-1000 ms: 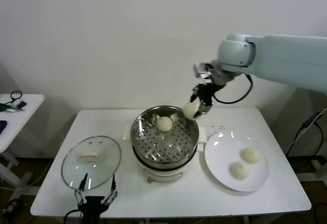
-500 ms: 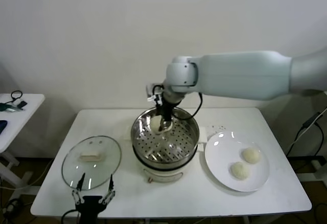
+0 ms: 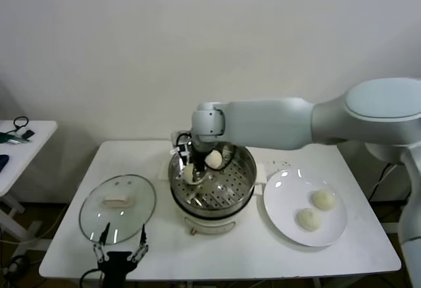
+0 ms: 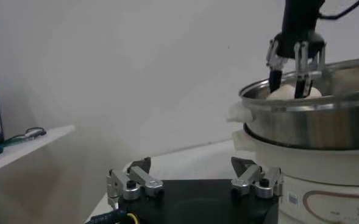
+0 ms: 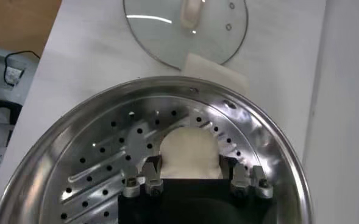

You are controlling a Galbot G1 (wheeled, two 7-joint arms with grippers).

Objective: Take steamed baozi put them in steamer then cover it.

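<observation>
Inside the steamer [image 3: 240, 163], the right gripper [image 3: 191, 173] jaws grasp a baozi [image 5: 190, 152].

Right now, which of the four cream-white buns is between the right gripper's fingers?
The round cream-white bun on the shiny steel steamer's left side, between the right gripper's fingers; another sits free, two on the plate.

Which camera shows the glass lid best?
The head view: the whole lid lies flat on the table, left of the steamer. The right wrist view shows most of the lid, cut off at the edge. The left wrist view shows none.
</observation>
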